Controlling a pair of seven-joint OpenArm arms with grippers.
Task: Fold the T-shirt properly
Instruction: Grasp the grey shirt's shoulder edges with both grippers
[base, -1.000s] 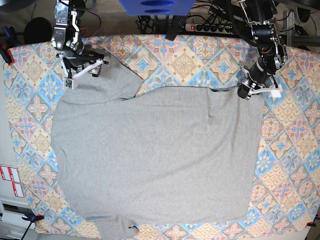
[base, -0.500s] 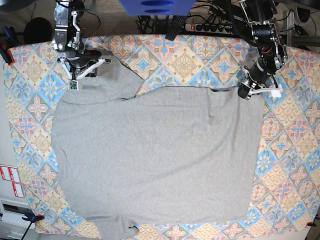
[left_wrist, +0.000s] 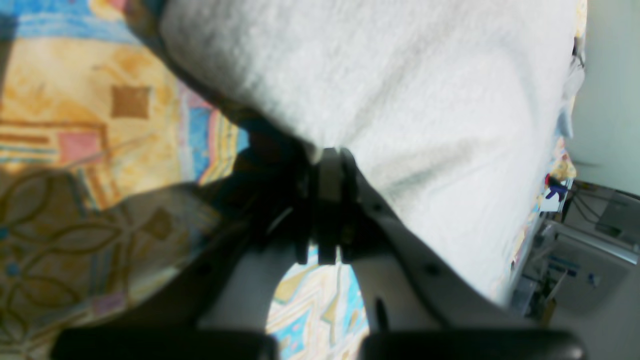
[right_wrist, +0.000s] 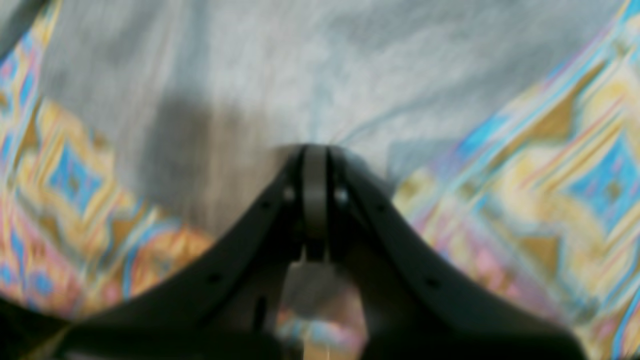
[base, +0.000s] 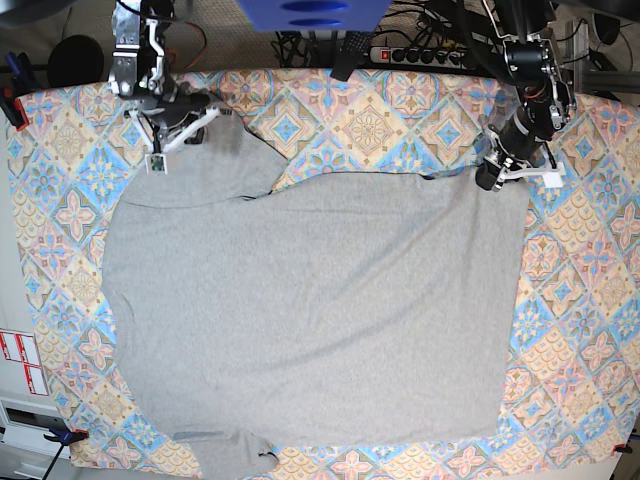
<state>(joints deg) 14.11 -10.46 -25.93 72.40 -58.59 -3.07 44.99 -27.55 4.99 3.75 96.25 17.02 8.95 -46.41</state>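
Grey T-shirt (base: 310, 310) is lying flat on patterned cloth (base: 350, 120). L gripper (base: 490, 180) is pinching the shirt's corner; R gripper (base: 195, 110) is shut and empty above the sleeve.

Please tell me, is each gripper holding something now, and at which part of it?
Only the left one holds the T-shirt. The left gripper pinches its edge at a far corner. The right gripper is shut but empty, above a sleeve.
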